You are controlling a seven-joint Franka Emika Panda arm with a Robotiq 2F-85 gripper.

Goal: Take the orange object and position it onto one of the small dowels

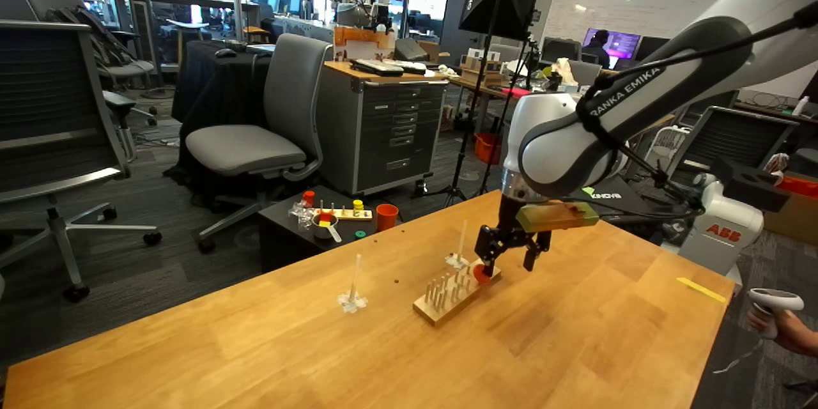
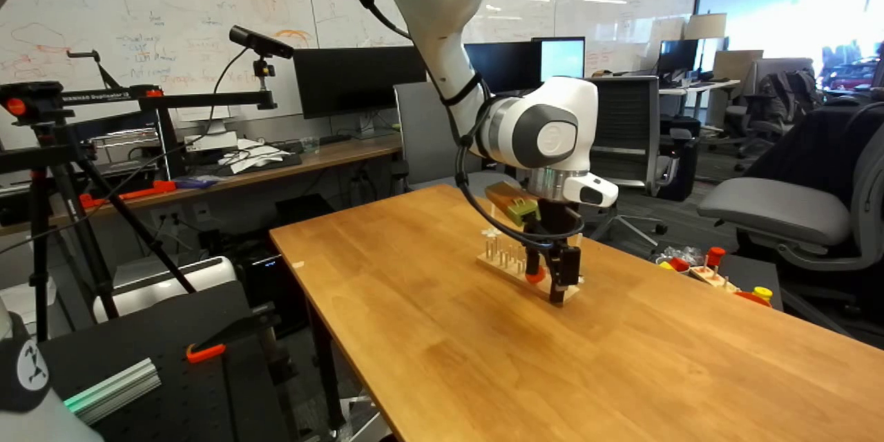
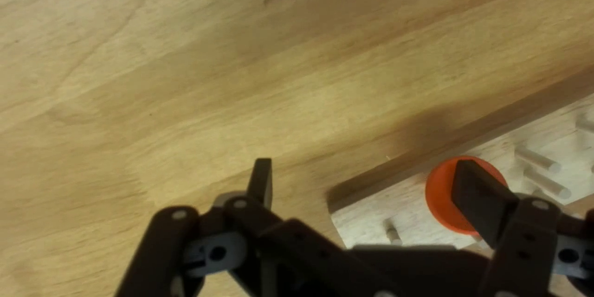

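Note:
The orange object [image 1: 480, 275] is a small round piece at one end of the light-wood peg board [image 1: 442, 317]. It also shows in an exterior view [image 2: 535, 277] and, with a raised rim, in the wrist view [image 3: 436, 190]. Short pale dowels [image 1: 441, 292] stand upright on the board; some show in the wrist view [image 3: 538, 159]. My gripper [image 1: 509, 266] is open, low over that end of the board. In the wrist view [image 3: 365, 164] one finger overlaps the orange object; the other is beyond the board's end. Whether a dowel is under the object is hidden.
Two taller thin rods stand on taped feet, one apart [image 1: 354, 281] and one close behind the board [image 1: 461, 243]. A black side table [image 1: 291, 236] beyond the table's edge holds an orange cup [image 1: 386, 217] and small toys. Yellow tape [image 1: 701, 289] lies on the tabletop.

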